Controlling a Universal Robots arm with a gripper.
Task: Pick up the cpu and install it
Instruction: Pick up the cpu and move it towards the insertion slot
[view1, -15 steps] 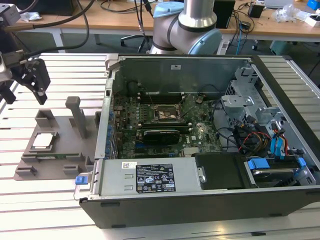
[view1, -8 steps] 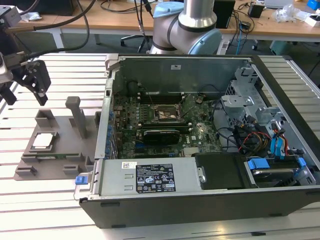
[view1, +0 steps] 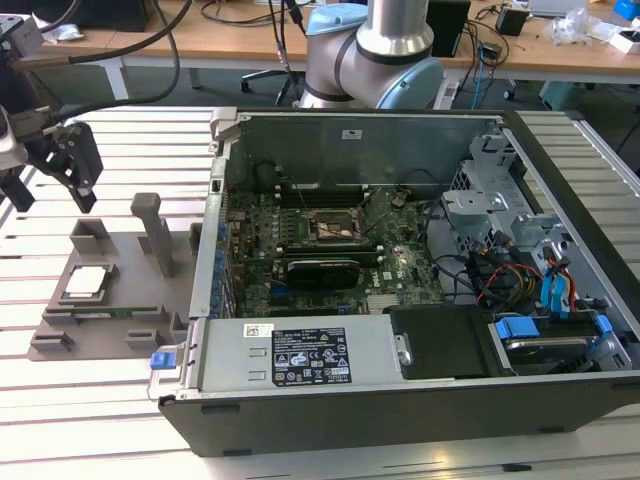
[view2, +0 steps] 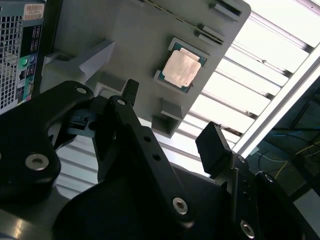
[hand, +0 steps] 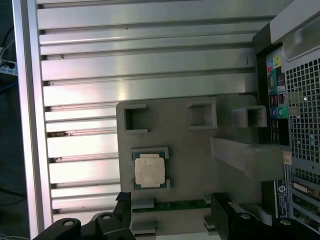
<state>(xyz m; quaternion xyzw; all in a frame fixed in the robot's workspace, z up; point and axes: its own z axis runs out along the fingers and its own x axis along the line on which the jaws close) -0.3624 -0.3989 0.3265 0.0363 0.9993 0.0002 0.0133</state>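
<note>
The cpu is a small silvery square lying flat in a recess of the grey holder plate, at the exterior view's left. It shows in both wrist views, in the second and in the first. My gripper hangs above the plate's far left side, apart from the cpu. Its black fingers stand spread, open, with nothing between them. In the first wrist view the gripper frames the plate edge just beyond the cpu. The dark socket sits on the motherboard inside the open computer case.
The holder plate has upright grey posts and small block pockets around the cpu. The case wall rises right beside the plate. Everything rests on a slatted metal table. Cables and drive bays fill the case's right side.
</note>
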